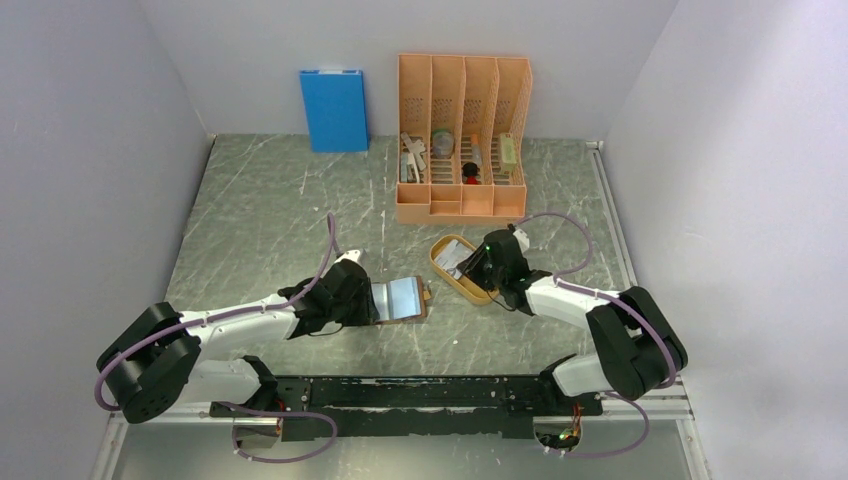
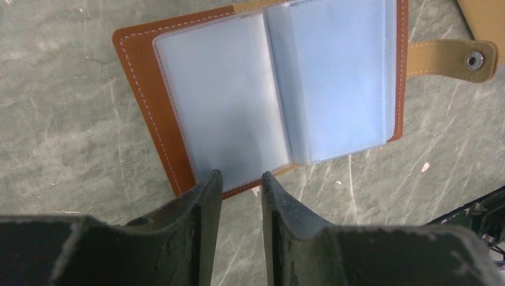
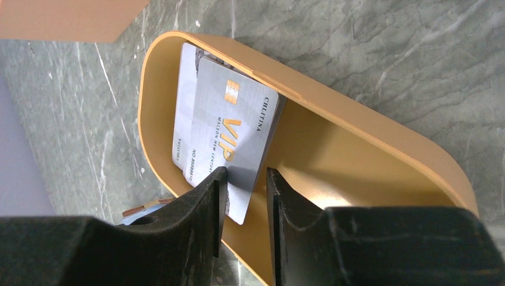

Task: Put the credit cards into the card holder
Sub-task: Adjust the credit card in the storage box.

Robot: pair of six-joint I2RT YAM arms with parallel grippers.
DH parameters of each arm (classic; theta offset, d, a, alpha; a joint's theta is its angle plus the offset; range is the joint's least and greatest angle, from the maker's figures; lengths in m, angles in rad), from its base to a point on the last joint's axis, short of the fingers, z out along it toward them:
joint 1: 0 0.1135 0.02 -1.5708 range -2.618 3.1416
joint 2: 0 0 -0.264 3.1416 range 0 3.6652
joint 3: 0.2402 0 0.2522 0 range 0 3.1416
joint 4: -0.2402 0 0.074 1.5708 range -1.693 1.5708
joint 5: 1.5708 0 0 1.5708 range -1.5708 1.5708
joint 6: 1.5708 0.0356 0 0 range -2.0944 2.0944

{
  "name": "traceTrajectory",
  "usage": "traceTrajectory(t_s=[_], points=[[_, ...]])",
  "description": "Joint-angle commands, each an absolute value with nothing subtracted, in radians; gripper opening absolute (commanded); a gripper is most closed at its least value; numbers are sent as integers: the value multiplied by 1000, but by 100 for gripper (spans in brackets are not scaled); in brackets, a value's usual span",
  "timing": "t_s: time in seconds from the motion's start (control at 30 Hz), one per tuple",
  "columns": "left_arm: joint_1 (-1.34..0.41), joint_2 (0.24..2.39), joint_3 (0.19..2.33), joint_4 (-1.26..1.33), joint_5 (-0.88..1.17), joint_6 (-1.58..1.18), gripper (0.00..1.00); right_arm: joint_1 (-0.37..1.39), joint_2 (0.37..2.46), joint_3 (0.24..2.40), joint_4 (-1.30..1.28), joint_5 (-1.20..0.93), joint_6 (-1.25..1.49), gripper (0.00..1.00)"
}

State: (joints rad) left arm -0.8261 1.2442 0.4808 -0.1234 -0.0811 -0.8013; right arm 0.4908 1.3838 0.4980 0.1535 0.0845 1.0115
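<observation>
I see left pincer (image 2: 241, 179) slightly apart at stitched brown leather card holder (image 2: 268, 89), open flat on marbled surface (image 2: 59, 119) | right pincer (image 3: 245, 174) apart astride glossy silver credit cards (image 3: 232, 131) in oval orange tray (image 3: 369, 137)

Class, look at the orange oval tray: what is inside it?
Overlapping silvery credit cards, at least two, lie in the tray; the top one reads VIP. Most of the lower card and the tray floor beneath them are covered.
</observation>
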Motion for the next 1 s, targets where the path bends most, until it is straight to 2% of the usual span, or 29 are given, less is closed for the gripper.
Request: traceTrajectory(t_s=[0.0,0.47,0.63,0.97], points=[[-823,1249,471,-99,-73,-807,36,480,1374,486,125,90,999,33],[-822,1254,476,-100,-74,-803,36,479,1326,463,128,94,992,19],[-822,1255,476,-103,-73,-801,36,479,1317,482,123,95,988,6],[-823,1259,485,-106,-76,-799,35,478,1294,506,118,86,1014,0]])
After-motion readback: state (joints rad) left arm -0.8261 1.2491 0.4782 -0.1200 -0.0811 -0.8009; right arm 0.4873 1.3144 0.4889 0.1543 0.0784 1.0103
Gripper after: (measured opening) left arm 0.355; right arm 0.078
